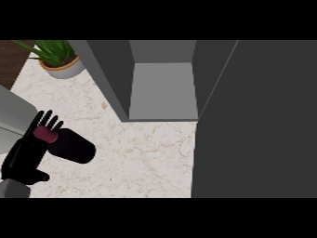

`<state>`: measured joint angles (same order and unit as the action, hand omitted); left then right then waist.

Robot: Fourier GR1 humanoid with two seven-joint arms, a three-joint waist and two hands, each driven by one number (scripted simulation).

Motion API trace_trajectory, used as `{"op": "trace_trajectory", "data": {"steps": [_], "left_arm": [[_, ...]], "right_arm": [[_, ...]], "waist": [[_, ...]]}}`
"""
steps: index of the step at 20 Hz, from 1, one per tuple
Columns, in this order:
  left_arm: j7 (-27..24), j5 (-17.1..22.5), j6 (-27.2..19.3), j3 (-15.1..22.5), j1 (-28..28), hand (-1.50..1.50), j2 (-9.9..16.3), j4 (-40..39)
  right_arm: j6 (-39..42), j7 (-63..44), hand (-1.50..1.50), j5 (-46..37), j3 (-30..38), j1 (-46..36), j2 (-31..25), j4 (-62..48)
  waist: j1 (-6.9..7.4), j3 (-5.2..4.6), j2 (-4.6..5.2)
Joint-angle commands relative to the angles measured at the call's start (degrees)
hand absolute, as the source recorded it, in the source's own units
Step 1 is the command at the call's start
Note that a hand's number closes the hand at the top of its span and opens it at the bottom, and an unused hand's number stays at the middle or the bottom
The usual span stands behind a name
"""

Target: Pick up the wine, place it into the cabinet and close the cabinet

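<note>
Left hand (pixel 28 151) at lower left, fingers open beside the neck end of the wine bottle (pixel 70 145), which stands upright with its dark body to the hand's right on the marble counter (pixel 140 158). Open cabinet (pixel 162 88) sits up and right of the hand, well apart; potted plant (pixel 59 58) straight above it.

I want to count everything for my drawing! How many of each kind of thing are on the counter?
Dark wine bottle with a red cap: 1
Green potted plant in a pale pot: 1
Open grey cabinet: 1
Black robot hand: 1
Total: 4
</note>
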<state>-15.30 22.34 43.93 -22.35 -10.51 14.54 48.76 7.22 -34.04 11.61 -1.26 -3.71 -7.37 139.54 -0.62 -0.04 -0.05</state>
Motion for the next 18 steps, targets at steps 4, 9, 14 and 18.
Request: {"op": "trace_trajectory", "data": {"steps": [4,9,14,18], "left_arm": [[-5.34,-3.45,0.17,1.57,-0.18,-1.5,0.06,-4.89],[-4.31,-2.42,1.14,2.73,-1.71,-1.5,-1.53,-5.42],[-10.43,-6.24,-1.47,3.68,-4.04,-1.5,-2.91,-10.99],[-9.7,-4.15,0.5,2.16,-6.8,-1.5,-0.98,-15.09]], "right_arm": [[0.55,-2.17,-1.5,5.8,2.63,0.78,-0.38,6.29],[-1.58,-7.7,-1.5,5.06,1.74,-2.28,-1.16,8.73],[0.36,-5.59,-1.5,8.45,4.31,0.77,-1.62,9.54],[-2.6,-6.62,-1.5,2.72,-1.14,-0.03,0.76,11.57]], "waist": [[0.28,0.01,0.03],[0.32,0.01,-0.06],[-0.28,0.02,0.01],[-0.35,-0.02,0.0]]}}
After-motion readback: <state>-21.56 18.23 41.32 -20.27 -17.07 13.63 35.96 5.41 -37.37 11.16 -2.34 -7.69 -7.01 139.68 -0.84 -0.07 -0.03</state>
